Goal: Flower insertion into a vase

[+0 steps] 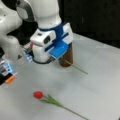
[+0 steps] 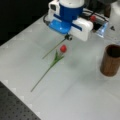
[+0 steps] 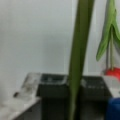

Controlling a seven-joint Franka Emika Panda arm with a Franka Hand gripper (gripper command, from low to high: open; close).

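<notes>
In a front view, going from the left, a red flower (image 2: 63, 48) with green leaves lies flat on the pale bench (image 2: 75, 95), its long stem running down toward the bench's left edge. Just beside it, a second bare green stem (image 2: 53, 48) slants up through the air to the tool (image 2: 68, 37), which hangs above the bench near its far edge, under the blue-and-white body of the arm. Well apart from both, near the bench's right edge, the vase (image 2: 110, 60) stands upright, a dark-brown cylinder with an open round top; no flower shows in it.

In a front view from the opposite side, the red flower (image 1: 38, 94) lies toward the near-left part of the bench (image 1: 100, 95), the tool (image 1: 60, 57) sits directly in front of the vase (image 1: 67, 56), and the held stem (image 1: 77, 67) pokes out low to the right, its tip in the air above the bench.

In the wrist view, the stem (image 3: 78, 60) rises straight up the middle between the dark fingers (image 3: 53, 87), which appear closed against it, though the contact itself is blurred. The lying flower's leaves (image 3: 106, 37) and red head (image 3: 113, 73) show at the right.
</notes>
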